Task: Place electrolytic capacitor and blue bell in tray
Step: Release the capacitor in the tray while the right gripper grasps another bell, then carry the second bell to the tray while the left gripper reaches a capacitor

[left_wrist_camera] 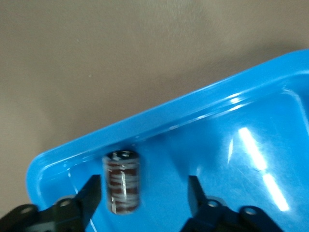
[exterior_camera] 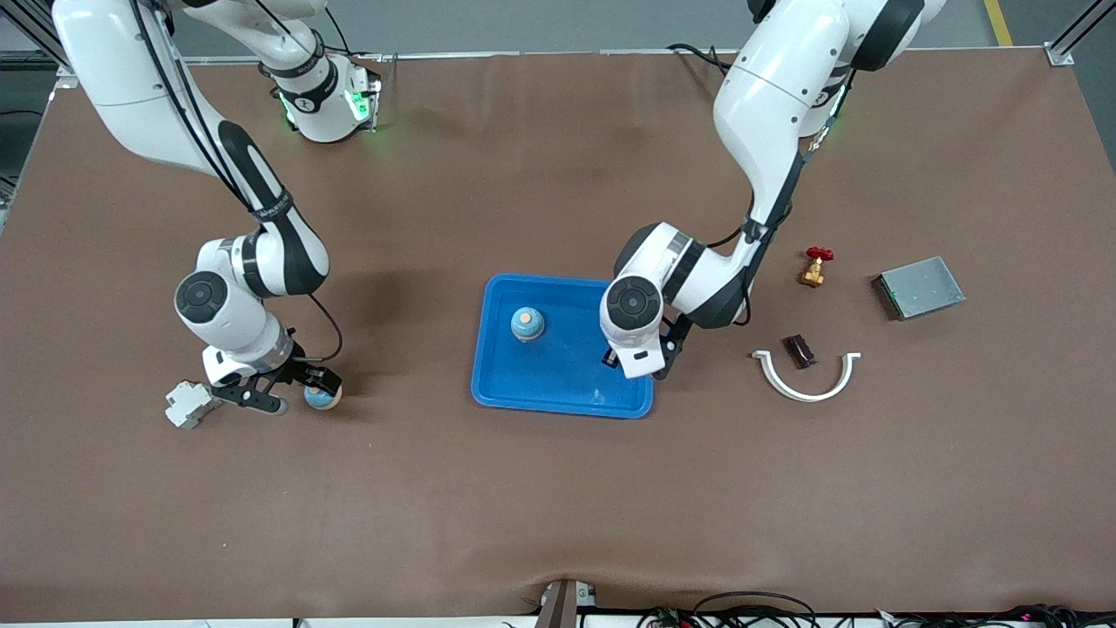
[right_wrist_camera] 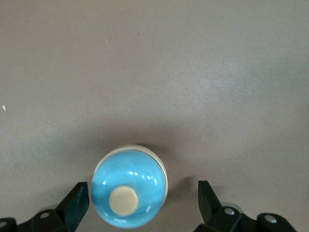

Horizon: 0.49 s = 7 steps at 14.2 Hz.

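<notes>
The blue tray (exterior_camera: 562, 366) lies mid-table with one blue bell (exterior_camera: 527, 324) in it. My left gripper (exterior_camera: 639, 366) hangs over the tray's corner toward the left arm's end. In the left wrist view (left_wrist_camera: 144, 188) it is open, and the dark striped electrolytic capacitor (left_wrist_camera: 123, 181) sits between its fingers, close to one finger (left_wrist_camera: 91, 193), on the tray floor (left_wrist_camera: 231, 164). My right gripper (exterior_camera: 301, 392) is low at the table toward the right arm's end. It is open (right_wrist_camera: 142, 193) around a second blue bell (exterior_camera: 322, 397) (right_wrist_camera: 129, 186), fingers apart from it.
A white block (exterior_camera: 189, 404) lies beside the right gripper. Toward the left arm's end lie a red-handled brass valve (exterior_camera: 816, 266), a grey metal box (exterior_camera: 919, 287), a white curved piece (exterior_camera: 770, 372) and a small dark block (exterior_camera: 799, 351).
</notes>
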Each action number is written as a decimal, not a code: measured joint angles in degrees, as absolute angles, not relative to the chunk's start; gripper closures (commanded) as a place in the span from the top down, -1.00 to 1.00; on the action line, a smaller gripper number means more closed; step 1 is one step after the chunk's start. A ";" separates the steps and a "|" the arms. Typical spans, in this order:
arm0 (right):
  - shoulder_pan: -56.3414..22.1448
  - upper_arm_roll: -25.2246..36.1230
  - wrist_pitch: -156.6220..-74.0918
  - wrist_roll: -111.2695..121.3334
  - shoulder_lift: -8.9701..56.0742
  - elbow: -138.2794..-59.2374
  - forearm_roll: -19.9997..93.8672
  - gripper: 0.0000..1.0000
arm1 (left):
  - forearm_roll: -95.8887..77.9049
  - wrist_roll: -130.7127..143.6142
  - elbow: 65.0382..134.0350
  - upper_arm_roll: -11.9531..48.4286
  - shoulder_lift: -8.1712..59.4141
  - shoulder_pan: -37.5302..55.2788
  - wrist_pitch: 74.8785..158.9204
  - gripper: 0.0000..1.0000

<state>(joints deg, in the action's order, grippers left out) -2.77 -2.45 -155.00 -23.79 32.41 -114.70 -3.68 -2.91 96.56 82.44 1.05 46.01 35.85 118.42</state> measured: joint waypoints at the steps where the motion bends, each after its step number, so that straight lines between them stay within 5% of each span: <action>1: -2.77 -2.57 -155.00 -23.80 32.99 -113.85 -3.68 1.00 | -1.85 95.79 82.10 0.90 45.01 35.76 116.65 1.00; 7: -2.79 -2.90 -154.97 -23.81 34.77 -111.45 -3.67 1.00 | 1.00 75.71 81.43 0.26 35.08 30.69 103.63 1.00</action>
